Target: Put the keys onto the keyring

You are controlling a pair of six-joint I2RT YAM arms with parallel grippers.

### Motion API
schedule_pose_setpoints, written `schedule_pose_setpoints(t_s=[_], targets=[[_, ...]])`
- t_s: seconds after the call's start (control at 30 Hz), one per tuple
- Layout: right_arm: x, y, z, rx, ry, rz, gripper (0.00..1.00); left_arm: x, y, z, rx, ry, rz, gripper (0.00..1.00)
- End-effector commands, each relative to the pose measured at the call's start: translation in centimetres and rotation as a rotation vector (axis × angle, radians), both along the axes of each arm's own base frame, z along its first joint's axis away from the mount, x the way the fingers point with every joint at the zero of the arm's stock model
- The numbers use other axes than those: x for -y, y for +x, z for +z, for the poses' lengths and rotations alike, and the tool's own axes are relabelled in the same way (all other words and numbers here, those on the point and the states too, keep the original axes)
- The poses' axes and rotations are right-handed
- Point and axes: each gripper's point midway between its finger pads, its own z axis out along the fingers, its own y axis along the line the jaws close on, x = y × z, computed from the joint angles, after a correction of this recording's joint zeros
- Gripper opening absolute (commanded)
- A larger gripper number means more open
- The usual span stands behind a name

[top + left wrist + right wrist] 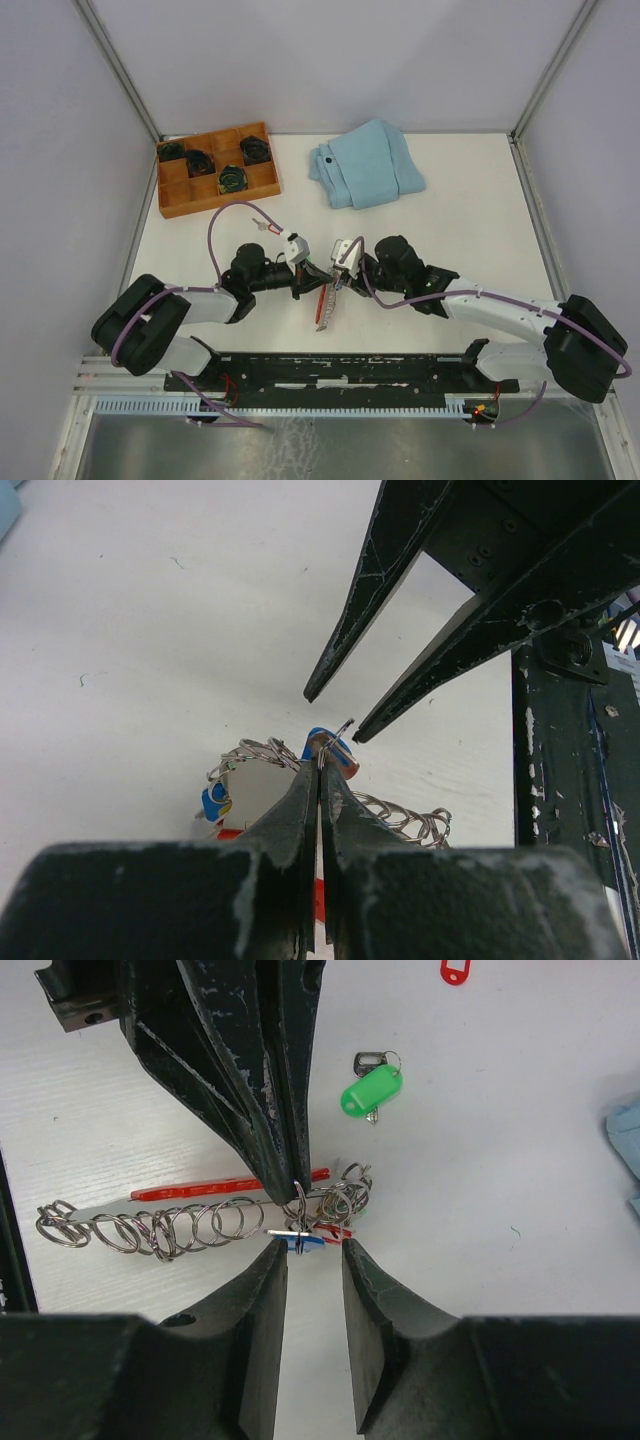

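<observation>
The keyring (230, 1187) is a red strip with a row of silver loops (170, 1225), held up above the white table; it also shows in the top view (324, 306). My left gripper (297, 1188) is shut on one loop at the strip's end, also seen in its own wrist view (320, 758). A blue-tagged key (303, 1243) hangs on that loop, just beyond my right gripper (312, 1248), which is open with its fingertips either side of it. Another blue tag (215, 802) sits among the loops. A green-tagged key (370, 1090) lies loose on the table.
A wooden compartment tray (172, 203) with dark items stands at the back left. A folded light-blue cloth (365, 165) lies at the back middle. A loose red tag (455, 972) lies beyond the green key. Both arms meet at the table's near middle.
</observation>
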Motion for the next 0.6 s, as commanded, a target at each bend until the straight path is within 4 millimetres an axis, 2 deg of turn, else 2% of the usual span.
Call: schedule_pose_setpoints(t_s=[0.0,0.2,0.37,0.57], targets=[[-1.7,1.0,2.8,0.059,0.067,0.020,0.34,0.9,0.4,3.0,0.128,-0.057,-0.040,0.03],[-1.8,1.1,2.6,0.059,0.064,0.022,0.21,1.0,0.2,3.2,0.130,-0.065,-0.051,0.03],[-2.0,0.8,2.4,0.046,0.052,0.042,0.02,0.9,0.4,3.5,0.131,-0.079,-0.031,0.03],[-2.2,-0.1,2.0,0.013,0.044,0.084,0.01,0.8,1.0,4.0,0.111,-0.111,0.021,0.03]])
